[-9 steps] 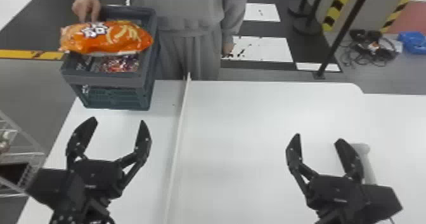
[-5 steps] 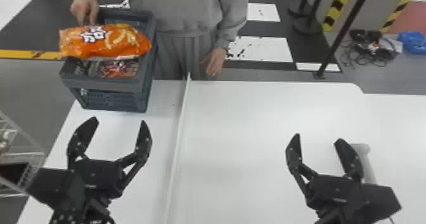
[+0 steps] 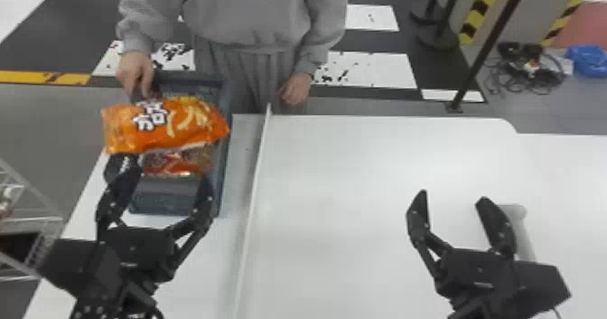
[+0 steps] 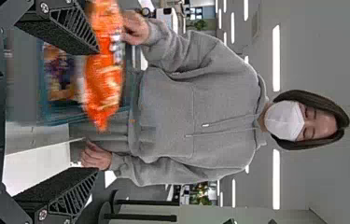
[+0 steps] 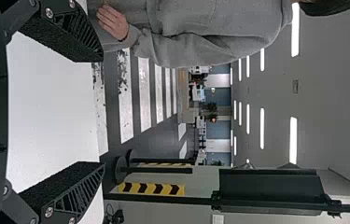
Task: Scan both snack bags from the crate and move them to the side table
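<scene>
The left gripper (image 3: 166, 174) is held open at the near side of the dark crate (image 3: 165, 198), with its fingers spread apart and nothing gripped between them. Across the crate's top, an orange snack bag (image 3: 174, 126) is seen, its far edge met by a person's hand (image 3: 135, 74); whether the bag or the rim is grasped by that hand cannot be told. Beneath it, a second, red-and-orange bag (image 3: 174, 164) is contained in the crate, partly covered. The crate is set on the table (image 3: 361, 169), to the left of a thin white strip (image 3: 254, 178). The right gripper (image 3: 453, 196) is also held open and empty, well apart from the crate, and a pale object (image 3: 521, 232) is partly hidden by it
</scene>
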